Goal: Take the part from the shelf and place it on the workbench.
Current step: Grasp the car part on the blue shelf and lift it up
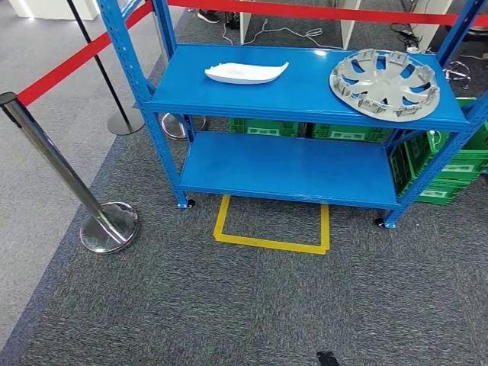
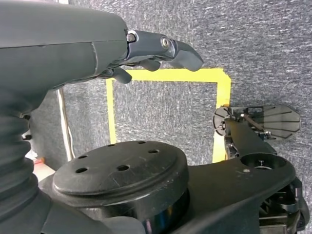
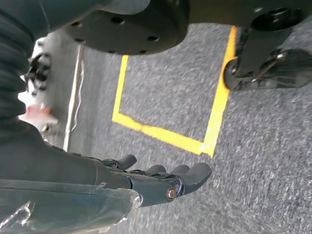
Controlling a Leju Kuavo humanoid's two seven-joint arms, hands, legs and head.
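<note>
Head view: the blue metal shelf unit stands across the upper half of the frame. On its top board lie a white curved plastic part, left of centre, and a silver spoked wheel cover at the right. Which of the two is the task's part cannot be told. A yellow tape rectangle on the grey carpet sits just below the shelf, at centre frame. Green plastic crates show behind and to the right.

Left wrist view: the left hand hangs over the carpet, fingers loosely extended, holding nothing.

Right wrist view: the right hand likewise hangs, fingers stretched out and apart, gripping nothing.

The task looks to be at the approach step. Next calls for closing on the shelf and raising an arm.
</note>
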